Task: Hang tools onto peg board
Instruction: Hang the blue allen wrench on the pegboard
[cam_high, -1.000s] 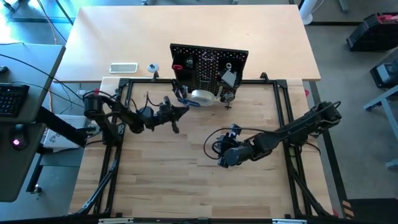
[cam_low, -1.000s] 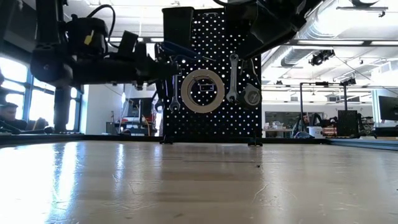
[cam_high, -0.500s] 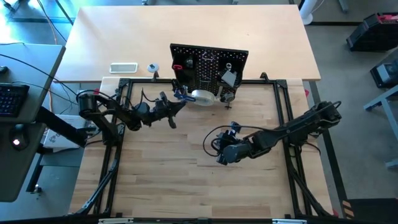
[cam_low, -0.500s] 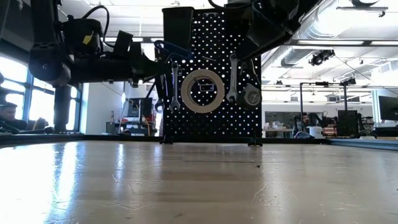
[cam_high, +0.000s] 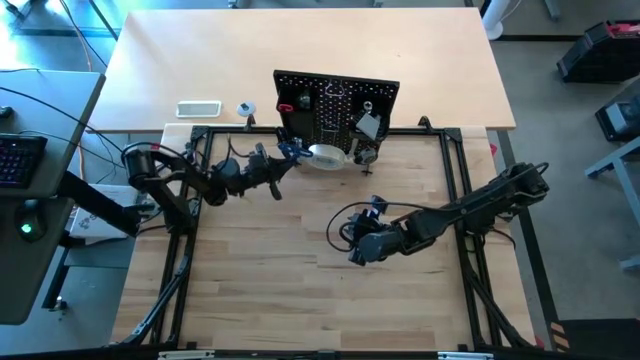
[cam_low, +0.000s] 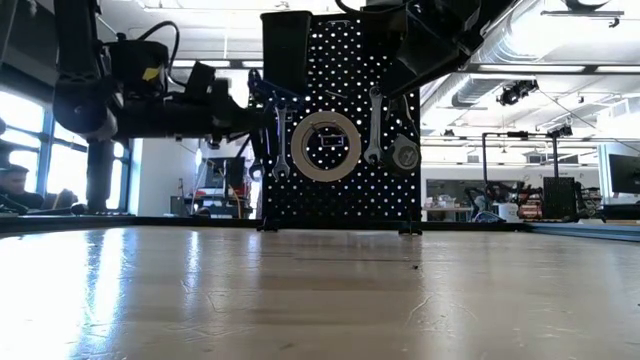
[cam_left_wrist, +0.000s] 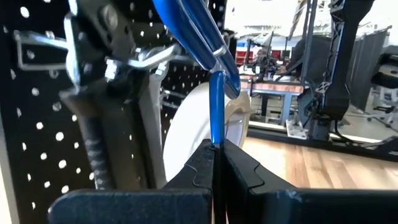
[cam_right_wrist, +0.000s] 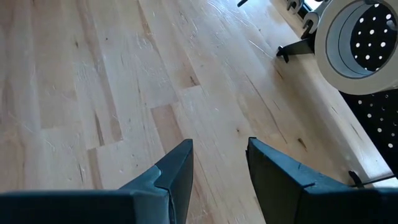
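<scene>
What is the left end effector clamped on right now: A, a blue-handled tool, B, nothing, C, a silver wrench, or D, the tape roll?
A: the left end effector is shut on the blue-handled tool at the peg board, beside the tape roll.

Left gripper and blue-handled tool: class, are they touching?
Touching. The left wrist view shows the left gripper with its fingers shut on the blue-handled tool.

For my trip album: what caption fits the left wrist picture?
Left gripper, shut on a blue-handled tool, brings it to a peg board hook, tape roll behind.
</scene>
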